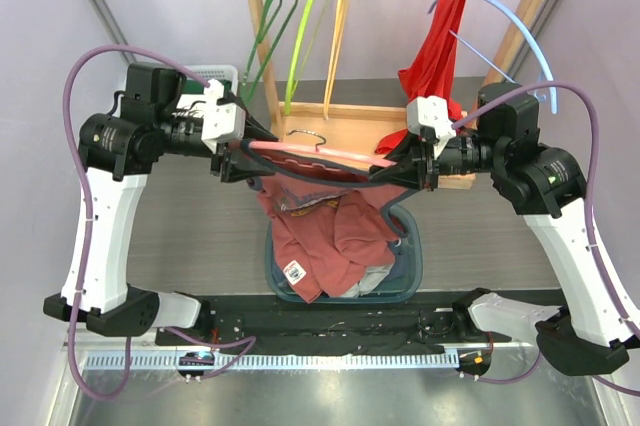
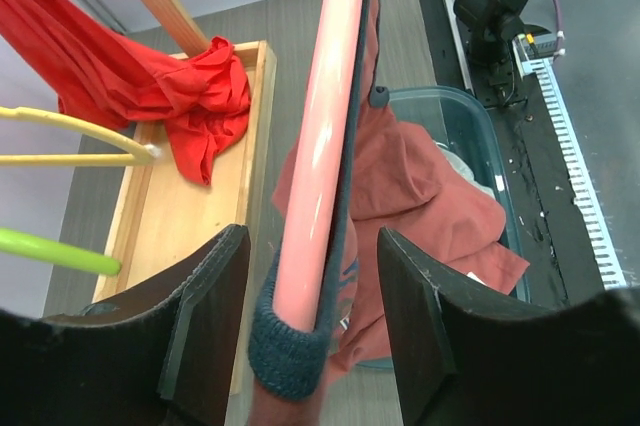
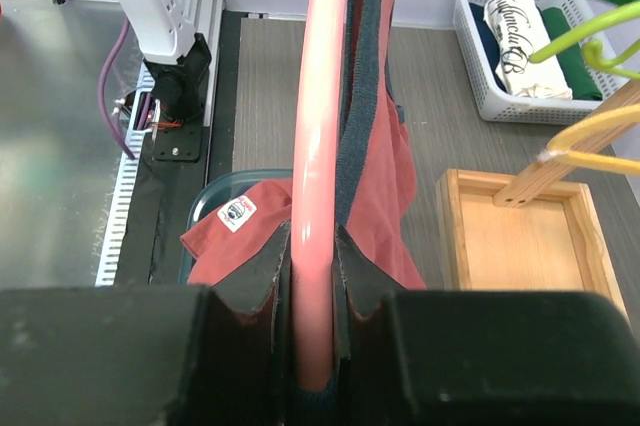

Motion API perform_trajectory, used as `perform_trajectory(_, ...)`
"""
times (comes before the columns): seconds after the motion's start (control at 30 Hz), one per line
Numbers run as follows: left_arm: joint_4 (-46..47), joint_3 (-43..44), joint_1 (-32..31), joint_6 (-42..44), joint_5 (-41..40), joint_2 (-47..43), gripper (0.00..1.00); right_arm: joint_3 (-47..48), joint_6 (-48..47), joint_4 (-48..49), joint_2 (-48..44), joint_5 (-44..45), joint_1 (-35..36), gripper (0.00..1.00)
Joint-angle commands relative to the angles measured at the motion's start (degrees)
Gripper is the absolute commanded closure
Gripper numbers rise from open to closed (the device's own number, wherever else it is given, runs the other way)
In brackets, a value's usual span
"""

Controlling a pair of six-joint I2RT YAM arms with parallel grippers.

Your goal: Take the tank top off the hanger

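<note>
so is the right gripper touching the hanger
Touching. The right wrist view shows the right gripper shut on the hanger, both fingers pressed against it.

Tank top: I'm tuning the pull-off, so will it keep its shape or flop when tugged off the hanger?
Likely floppy: the tank top sags from the pink hanger and bunches in the bin. Probably light: the hanger looks unbent. Its ribbed trim hugs the hanger's end, so it may snag.

Light's bright and even all over, shadows soft and faint. There's a white sheen running down the pink hanger [image 2: 325,126] in both my wrist views, and my own fingers [image 2: 205,321] look dark and slightly soft up close. Overhead shot's sharp corner to corner.
</note>
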Motion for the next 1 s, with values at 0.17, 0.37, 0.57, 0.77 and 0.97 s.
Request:
perform_trajectory(0.17,-16.8,-1.0,-1.0,-1.2,-2.5,-0.9,0.71,-4.5,7.7,13.5,-2.3,3.5,0.2,0.99)
perform_trajectory(0.37,-11.7,-2.9,-1.2,-6.5,-4.8,-1.5,1.00,-7.2,8.4,14.3,-3.8,4.5,0.2,0.99)
perform_trajectory(0.57,-4.4,-6.6,-1.3,-15.4,-7.5,-2.3,1.00,-8.5,12.3,19.6,-5.0,13.6,0.2,0.98)
perform_trajectory(0.77,4.8,-11.9,-1.8,-21.7,-14.9,-6.1,0.72,-8.1,16.3,18.8,-3.8,14.3,0.2,0.99)
perform_trajectory(0.97,1.2,-11.8,-1.8,-10.9,-16.4,-8.3,0.00,-1.9,14.4,9.5,0.5,8.0,0.1,0.99)
